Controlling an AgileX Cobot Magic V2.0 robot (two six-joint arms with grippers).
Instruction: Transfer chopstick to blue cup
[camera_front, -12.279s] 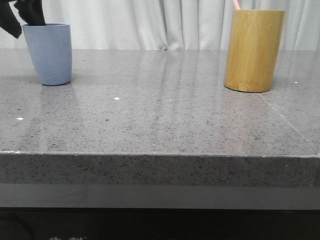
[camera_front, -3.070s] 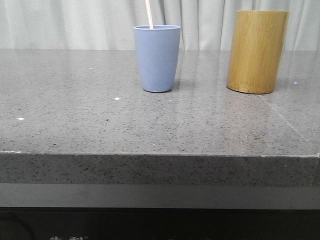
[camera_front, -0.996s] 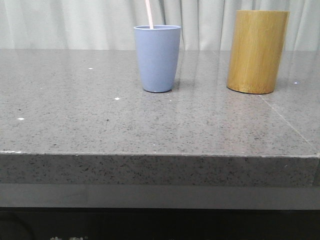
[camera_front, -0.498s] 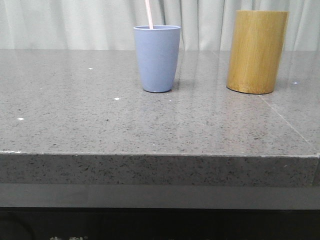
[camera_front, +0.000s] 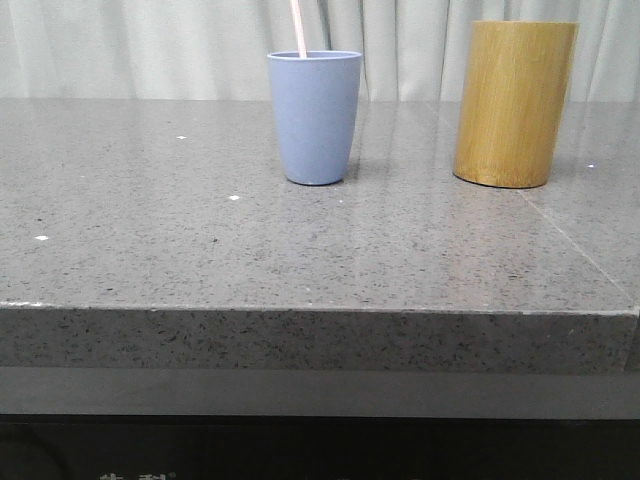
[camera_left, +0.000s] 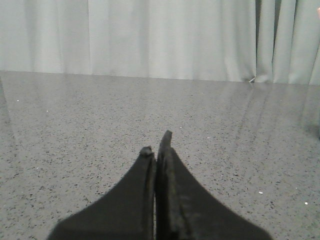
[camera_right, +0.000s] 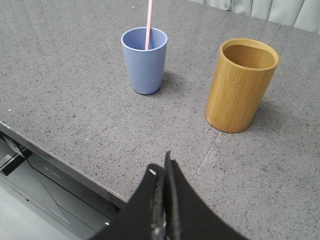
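Note:
The blue cup (camera_front: 315, 116) stands upright near the middle of the grey table, with a pale pink chopstick (camera_front: 298, 27) sticking up out of it. The right wrist view shows the cup (camera_right: 145, 60) and the chopstick (camera_right: 148, 24) leaning inside it. My right gripper (camera_right: 162, 172) is shut and empty, held above the table's front edge, well back from the cup. My left gripper (camera_left: 156, 147) is shut and empty, low over bare table; only a sliver of the cup shows at the right edge of its view. Neither gripper appears in the front view.
A taller yellow-brown bamboo cylinder (camera_front: 514, 103) stands to the right of the blue cup, and looks empty in the right wrist view (camera_right: 240, 85). The grey stone table (camera_front: 200, 240) ends in a front edge. A white curtain hangs behind.
Over the last second nothing has moved. In the oldest frame the cup stood at the far left by a gripper and the chopstick was in the bamboo cylinder.

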